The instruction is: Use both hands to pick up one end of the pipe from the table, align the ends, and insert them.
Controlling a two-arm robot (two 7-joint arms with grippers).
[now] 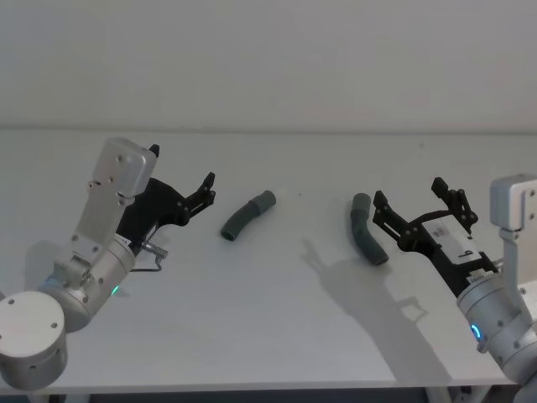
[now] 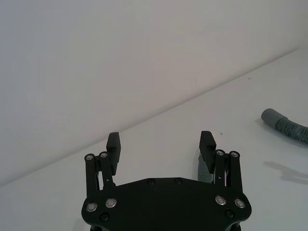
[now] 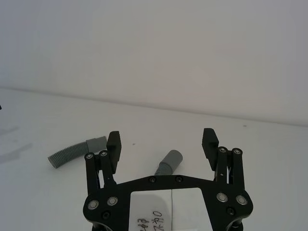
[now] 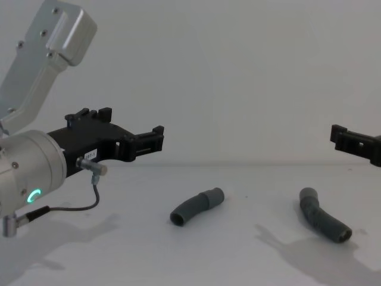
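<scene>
Two bent grey pipe pieces lie flat on the white table (image 1: 277,319), both about midway between its near and far edges and well apart from each other. The left piece (image 1: 247,215) lies left of the table's middle, its long axis slanted: the smooth cuff points toward the far right corner and the open end toward the near left corner. The right piece (image 1: 367,239) lies right of the middle, its long axis running mostly from far edge to near edge, with the near end swung a little toward the right edge. In the chest view that near end shows a dark opening. The left gripper (image 1: 180,170) hangs above the table on the left piece's left, its jaws spread wide with nothing between them, aimed toward the far right. The right gripper (image 1: 409,193) hangs above the table just right of the right piece, jaws likewise spread and empty, aimed toward the far left.
</scene>
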